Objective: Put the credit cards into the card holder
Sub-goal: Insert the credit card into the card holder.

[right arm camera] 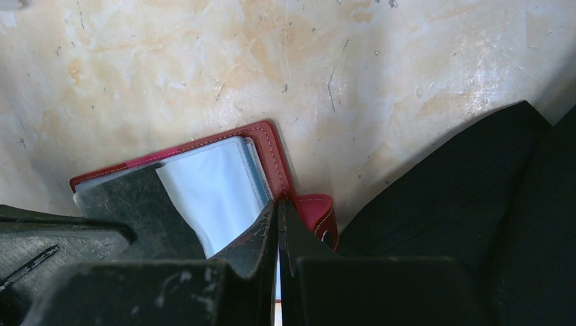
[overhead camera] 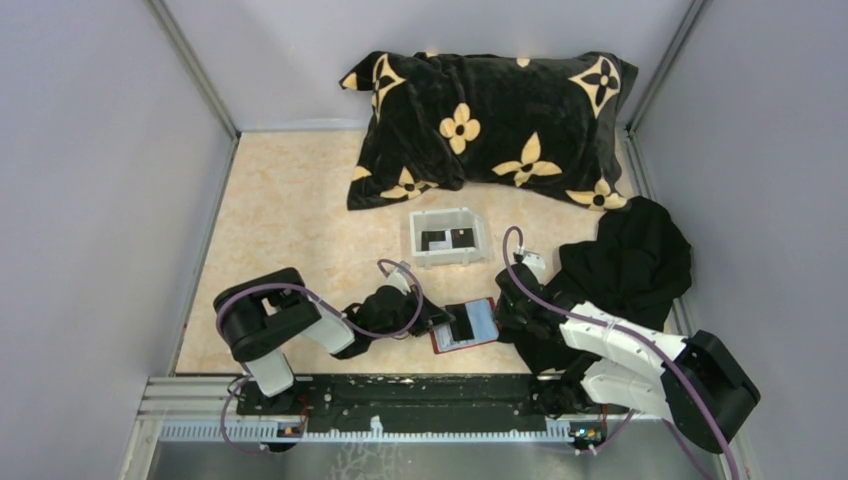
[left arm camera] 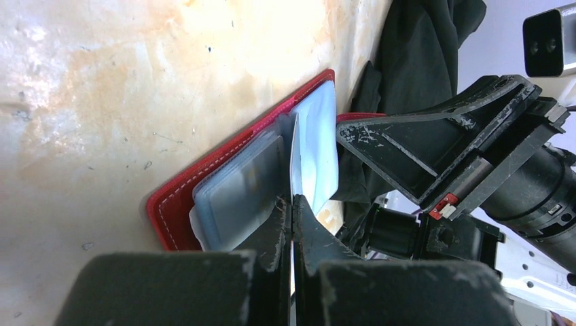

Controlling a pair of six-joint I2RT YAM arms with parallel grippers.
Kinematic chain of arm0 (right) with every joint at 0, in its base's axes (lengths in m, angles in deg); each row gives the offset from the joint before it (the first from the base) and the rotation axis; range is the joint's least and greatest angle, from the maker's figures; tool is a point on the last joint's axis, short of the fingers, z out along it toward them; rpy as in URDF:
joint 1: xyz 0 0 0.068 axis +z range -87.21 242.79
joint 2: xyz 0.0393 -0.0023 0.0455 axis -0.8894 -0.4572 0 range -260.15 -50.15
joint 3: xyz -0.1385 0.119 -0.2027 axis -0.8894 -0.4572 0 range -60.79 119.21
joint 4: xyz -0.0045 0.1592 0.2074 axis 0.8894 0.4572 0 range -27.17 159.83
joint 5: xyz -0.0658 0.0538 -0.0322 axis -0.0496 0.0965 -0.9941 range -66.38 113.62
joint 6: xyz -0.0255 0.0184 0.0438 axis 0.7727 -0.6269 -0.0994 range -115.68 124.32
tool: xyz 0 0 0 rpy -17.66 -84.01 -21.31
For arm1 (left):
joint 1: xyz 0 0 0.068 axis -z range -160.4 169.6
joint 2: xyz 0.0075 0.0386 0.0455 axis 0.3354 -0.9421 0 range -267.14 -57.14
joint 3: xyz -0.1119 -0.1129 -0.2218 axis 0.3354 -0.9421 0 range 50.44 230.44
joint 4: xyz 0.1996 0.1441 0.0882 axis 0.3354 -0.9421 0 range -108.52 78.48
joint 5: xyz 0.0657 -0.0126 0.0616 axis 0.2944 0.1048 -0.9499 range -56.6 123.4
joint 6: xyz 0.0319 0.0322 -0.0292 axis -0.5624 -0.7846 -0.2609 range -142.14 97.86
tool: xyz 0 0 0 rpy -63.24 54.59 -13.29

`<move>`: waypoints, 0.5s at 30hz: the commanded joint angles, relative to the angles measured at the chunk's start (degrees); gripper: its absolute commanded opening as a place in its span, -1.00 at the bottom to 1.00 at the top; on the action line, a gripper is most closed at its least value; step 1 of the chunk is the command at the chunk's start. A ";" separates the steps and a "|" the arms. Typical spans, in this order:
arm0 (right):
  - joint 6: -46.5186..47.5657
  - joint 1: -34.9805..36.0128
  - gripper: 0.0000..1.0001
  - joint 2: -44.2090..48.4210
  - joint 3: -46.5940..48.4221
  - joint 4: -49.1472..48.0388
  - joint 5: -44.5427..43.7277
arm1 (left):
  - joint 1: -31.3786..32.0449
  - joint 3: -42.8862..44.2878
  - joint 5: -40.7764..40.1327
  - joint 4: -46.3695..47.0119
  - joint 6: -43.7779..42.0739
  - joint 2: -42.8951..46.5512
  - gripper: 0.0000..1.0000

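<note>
**Pinching a pocket leaf open, but the card's in the tray**

I've got the red folding card holder [left arm camera: 231,183] with greyish clear pockets lying open on the beige marbled table [overhead camera: 290,220], between both arms. The left gripper [left arm camera: 292,204] is clenched on one clear leaf [left arm camera: 292,163], standing it up edge-on. The right gripper [right arm camera: 277,217] is squeezed tight at the holder's right edge. I can't tell what it's pinching, if anything.

I reckon the leaf wants holding taut and low, so the pocket gapes without dragging the holder.

Catch: the black credit card with white band [overhead camera: 447,239] sits in the white plastic tray [overhead camera: 415,240] just behind the holder, and both grippers are busy. The crumpled black cloth [overhead camera: 630,260] just right of the holder could snag. The black flowered pillow [overhead camera: 490,130] is well behind.
</note>
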 commanded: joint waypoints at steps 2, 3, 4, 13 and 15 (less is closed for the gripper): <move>-0.03 0.58 -1.00 -0.50 -1.39 1.96 0.01 | -0.24 1.64 -2.84 -2.83 -3.76 1.09 -1.00; -0.03 0.57 -1.00 -0.58 -1.39 1.87 0.05 | -0.21 1.79 -2.81 -2.93 -3.99 1.09 -1.00; -0.03 0.56 -1.00 -0.57 -1.39 1.93 -0.01 | -0.20 1.85 -2.88 -2.86 -4.21 1.01 -1.00; -0.02 0.56 -1.00 -0.52 -1.49 1.82 -0.08 | -0.20 2.38 -1.50 -3.01 -6.05 0.32 -1.00; -0.05 0.59 -1.00 -0.41 -1.48 1.87 -0.06 | -0.20 2.62 0.15 -2.16 -5.90 -0.44 -1.00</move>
